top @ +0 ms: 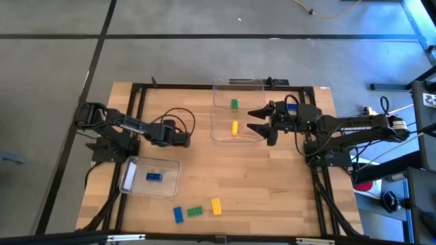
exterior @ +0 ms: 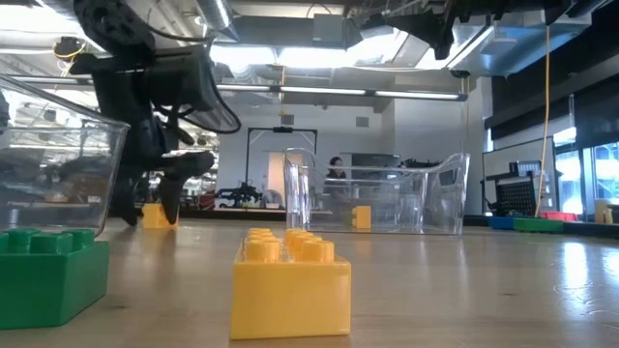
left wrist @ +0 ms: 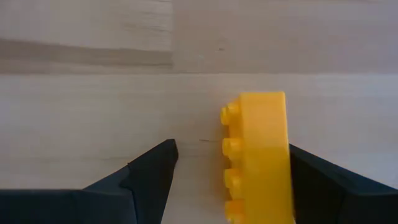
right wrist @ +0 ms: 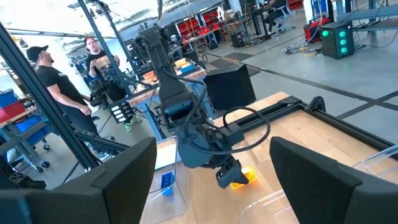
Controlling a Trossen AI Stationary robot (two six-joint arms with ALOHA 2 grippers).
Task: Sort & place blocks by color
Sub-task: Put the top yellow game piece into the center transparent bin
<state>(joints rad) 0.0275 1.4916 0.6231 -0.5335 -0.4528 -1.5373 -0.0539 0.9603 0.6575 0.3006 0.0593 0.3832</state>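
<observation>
A yellow-orange block [left wrist: 258,158] lies on its side on the bare table, studs sideways, between the fingers of my open left gripper [left wrist: 231,149], which slants down at mid-left [top: 185,138]. My right gripper [top: 259,122] hangs open and level above two clear bins. One bin [top: 238,92] holds a green block [top: 234,103], the other [top: 221,133] a yellow block [top: 235,127]. A third bin [top: 170,184] at the near left holds a blue block [top: 154,177]. By the near edge lie a blue [top: 178,214], a green [top: 195,211] and a yellow-orange block [top: 216,206]. My left gripper's fingers stand on either side of the yellow-orange block, which rests on the table. One finger [left wrist: 323,183] is close against the block's smooth bottom face [left wrist: 280,168]; I cannot tell whether it touches. The other finger [left wrist: 152,171] is clear of the studs.
A black frame [top: 204,87] runs around the wooden table. The left arm's cable [top: 178,116] loops above the table. People stand in the room beyond the table's left side [right wrist: 56,81]. Bare wood lies between the bins and the near blocks [top: 259,177].
</observation>
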